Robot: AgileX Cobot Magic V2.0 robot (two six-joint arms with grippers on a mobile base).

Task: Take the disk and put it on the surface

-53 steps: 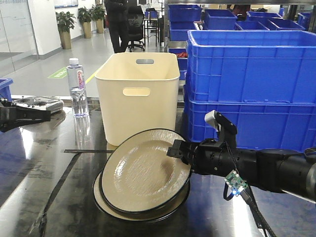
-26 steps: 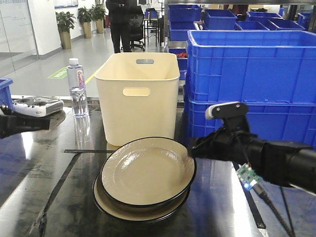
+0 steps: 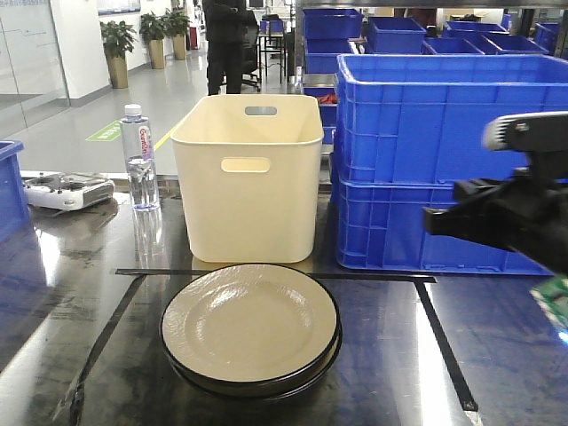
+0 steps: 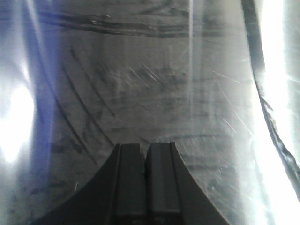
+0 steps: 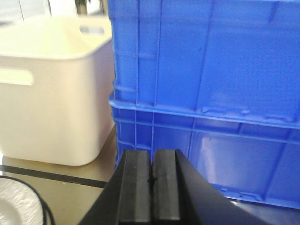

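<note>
The disk (image 3: 250,321) is a cream plate with a black rim. It lies flat on a second, similar plate on the dark glossy surface (image 3: 390,355), inside the black tape square. My right gripper (image 3: 429,221) hangs well to the right of the plates and above the table, apart from them. In the right wrist view it (image 5: 152,152) is shut on nothing and faces the blue crate (image 5: 211,93), with a plate's edge (image 5: 18,206) at the lower left. My left gripper (image 4: 146,145) is shut and empty over bare reflective tabletop (image 4: 140,84); the front view does not show it.
A cream bin (image 3: 250,177) stands right behind the plates. Stacked blue crates (image 3: 426,160) stand at the back right. A water bottle (image 3: 139,160) and a grey remote controller (image 3: 67,190) are at the back left. A black tape line (image 3: 444,346) runs right of the plates.
One second ago my right gripper held the disk tilted. It laid it flat on the lower plate, let go and drew back up to the right. The left arm left the front view.
</note>
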